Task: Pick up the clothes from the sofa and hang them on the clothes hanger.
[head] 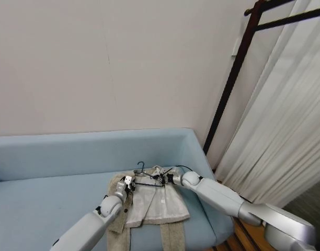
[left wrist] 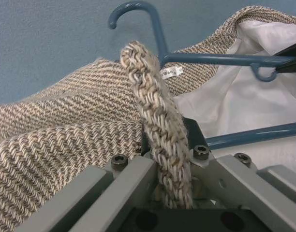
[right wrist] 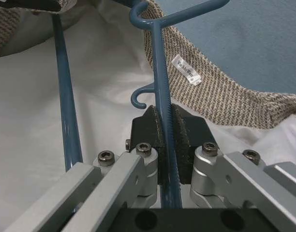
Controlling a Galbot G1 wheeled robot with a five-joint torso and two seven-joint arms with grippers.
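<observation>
A beige tweed jacket (head: 152,205) with white lining lies open on the light blue sofa (head: 50,157). A blue hanger (head: 145,175) rests at its collar. My left gripper (head: 128,183) is at the jacket's left front edge. In the left wrist view the left gripper (left wrist: 165,145) is shut on a rolled fold of the tweed jacket (left wrist: 66,121), near the hanger (left wrist: 211,59). My right gripper (head: 167,179) is at the hanger's right side. In the right wrist view the right gripper (right wrist: 167,129) is shut on a thin bar of the hanger (right wrist: 160,63), above the lining (right wrist: 104,77).
A dark brown clothes rack (head: 230,83) stands right of the sofa, its top bar high at the upper right. White curtains (head: 285,125) hang beside it. A plain wall (head: 107,63) is behind the sofa. The sofa seat to the left of the jacket is bare.
</observation>
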